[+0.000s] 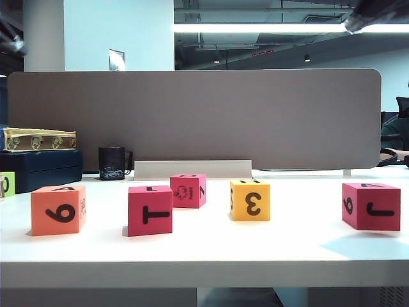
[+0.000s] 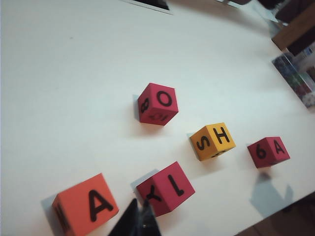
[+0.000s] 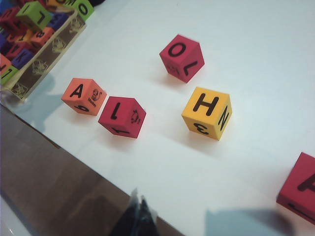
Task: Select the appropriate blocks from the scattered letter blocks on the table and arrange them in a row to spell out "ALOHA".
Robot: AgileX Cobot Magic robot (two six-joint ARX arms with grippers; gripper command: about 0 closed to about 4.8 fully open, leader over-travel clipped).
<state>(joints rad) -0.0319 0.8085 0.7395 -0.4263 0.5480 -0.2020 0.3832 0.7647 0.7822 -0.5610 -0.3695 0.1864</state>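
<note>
Five letter blocks are scattered on the white table (image 1: 204,246). The exterior view shows the orange one (image 1: 58,210) at the left, then a crimson T block (image 1: 149,210), a crimson rabbit block (image 1: 188,190) behind it, the yellow one (image 1: 250,199) and a crimson J block (image 1: 371,205) far right. My left gripper (image 2: 141,201) is shut and empty, hovering between the orange A (image 2: 86,205) and the crimson L (image 2: 166,188). The crimson O (image 2: 157,103), yellow H (image 2: 212,141) and crimson A (image 2: 268,151) lie farther off. My right gripper (image 3: 139,194) is shut and empty, over the table's edge, apart from the yellow H (image 3: 207,112).
A grey partition (image 1: 192,118) closes the back of the table, with a black mug (image 1: 113,163) before it. A tray of several coloured blocks (image 3: 29,34) sits on a dark box (image 1: 38,169) at the left, beside a lime-green block (image 1: 6,184). A brown surface (image 3: 49,182) borders the table.
</note>
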